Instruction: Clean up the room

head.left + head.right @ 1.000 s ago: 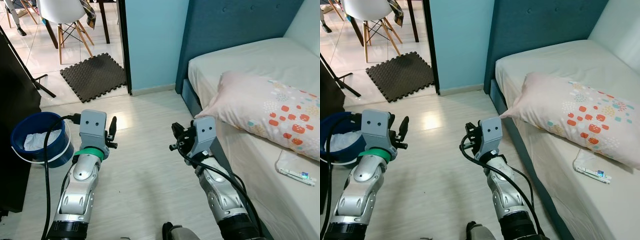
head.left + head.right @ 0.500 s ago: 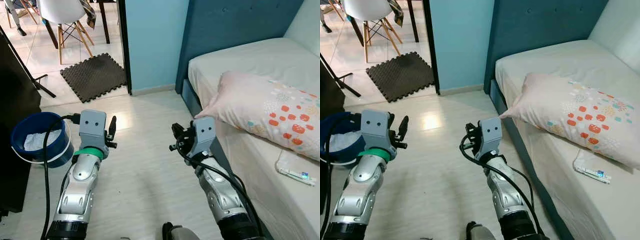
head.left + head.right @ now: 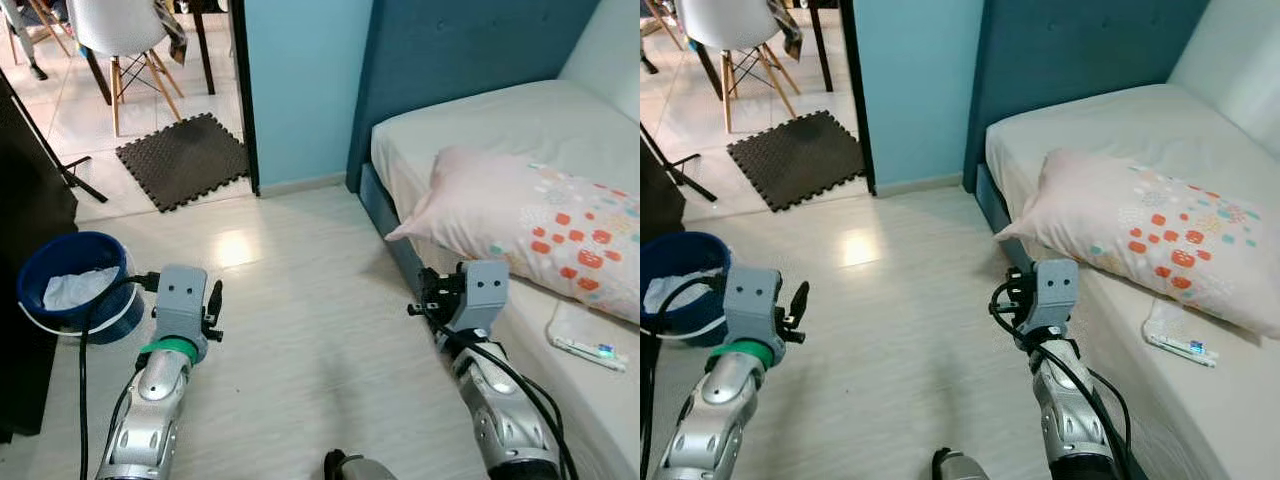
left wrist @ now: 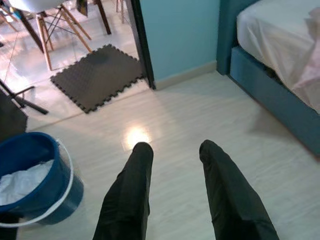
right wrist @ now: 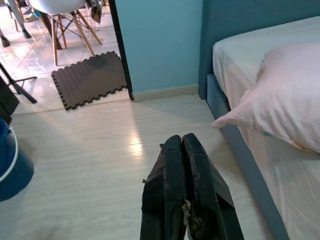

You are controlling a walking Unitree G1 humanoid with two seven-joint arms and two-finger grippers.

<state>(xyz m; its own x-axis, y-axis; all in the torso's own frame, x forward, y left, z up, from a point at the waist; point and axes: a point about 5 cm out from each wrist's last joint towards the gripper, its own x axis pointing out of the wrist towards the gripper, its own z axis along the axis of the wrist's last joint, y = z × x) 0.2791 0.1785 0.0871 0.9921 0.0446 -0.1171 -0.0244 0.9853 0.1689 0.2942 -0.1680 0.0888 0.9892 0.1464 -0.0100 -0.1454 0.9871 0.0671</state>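
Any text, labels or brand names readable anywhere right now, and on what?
None can be read.
Small white packet on the bed, beside the patterned pillow: its coloured print is too small and blurred to read.
Blue bucket: no lettering seen.

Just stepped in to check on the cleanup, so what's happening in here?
Nothing is being handled. The robot stands on the pale floor beside the bed, both arms out front. Its left hand is open and empty, near the blue bucket holding something white. Its right hand is shut, holding nothing, close to the bed's edge. A patterned pillow and a small white packet lie on the mattress.
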